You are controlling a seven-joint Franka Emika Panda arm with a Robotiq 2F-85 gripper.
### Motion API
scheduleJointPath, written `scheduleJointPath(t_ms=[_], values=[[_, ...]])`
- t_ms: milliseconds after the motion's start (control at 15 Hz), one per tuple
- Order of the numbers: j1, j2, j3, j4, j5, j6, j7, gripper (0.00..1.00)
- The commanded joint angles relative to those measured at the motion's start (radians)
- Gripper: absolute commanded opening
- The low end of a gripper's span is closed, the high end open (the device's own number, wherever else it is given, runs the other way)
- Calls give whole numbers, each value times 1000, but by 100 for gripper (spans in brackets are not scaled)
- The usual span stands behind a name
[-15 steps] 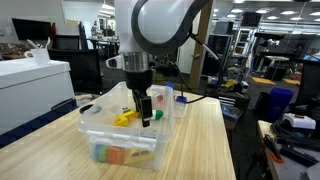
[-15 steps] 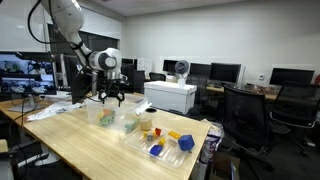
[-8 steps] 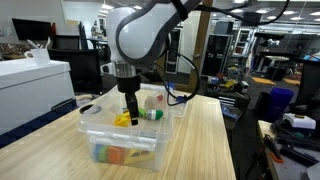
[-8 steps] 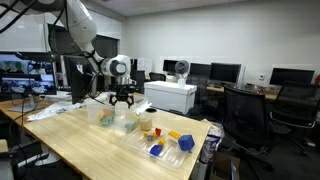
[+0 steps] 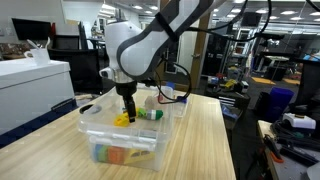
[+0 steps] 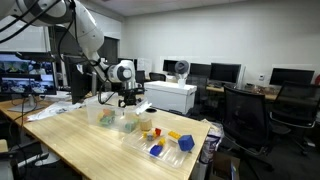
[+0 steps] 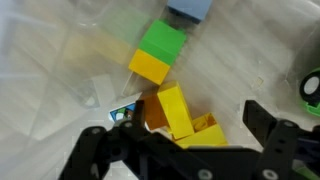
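Pincer (image 5: 128, 114), jaws apart — over yellow blocks (image 7: 178, 112)

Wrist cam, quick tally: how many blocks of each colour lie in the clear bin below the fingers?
Blue block: 1, cut off at the top edge
Green block: 1
Yellow blocks: 3, one of them against the green one
Orange block: 1, partly hidden
Total: 6 that show clearly; the pile may hide more.
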Motion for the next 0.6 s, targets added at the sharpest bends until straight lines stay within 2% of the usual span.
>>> scheduleJointPath(t_ms=[0,200,333,467,533], values=[[-20,54,9,43,-31,6,-32,100],[-27,94,2,88,-37,-3,-32,100],[-32,84,5,80,-36,14,-38,66],[-37,55,18,48,-27,35,-42,37],[-39,47,23,37,-24,44,-46,28]])
